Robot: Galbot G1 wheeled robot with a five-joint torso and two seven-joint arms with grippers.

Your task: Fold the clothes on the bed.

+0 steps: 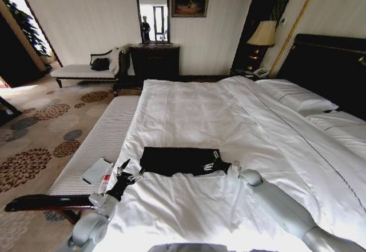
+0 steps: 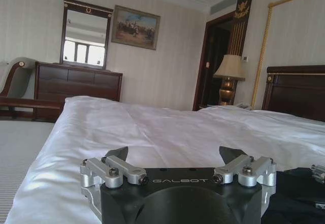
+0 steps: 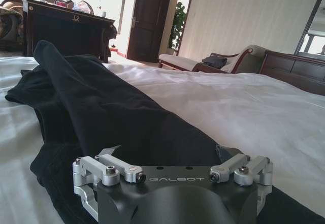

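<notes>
I see the black T-shirt [image 1: 178, 160] between my claws: left gripper [image 1: 127, 171] spread apart just beside it, right gripper [image 1: 210, 162] spread apart over its edge.

Black T-shirt [image 1: 178, 160] in soft matt cloth, creased, bed [image 1: 240, 120] dressed in smooth white cloth with faint sheen, headboard [image 1: 331, 69] finished in dark polished wood, left claw [image 2: 173, 158] built of matt black casing and brushed metal linkages.

A dark dresser [image 1: 155, 62] stands against the far wall, mirror [image 1: 152, 13] above it, unlit lamp [image 1: 263, 35] well right.
</notes>
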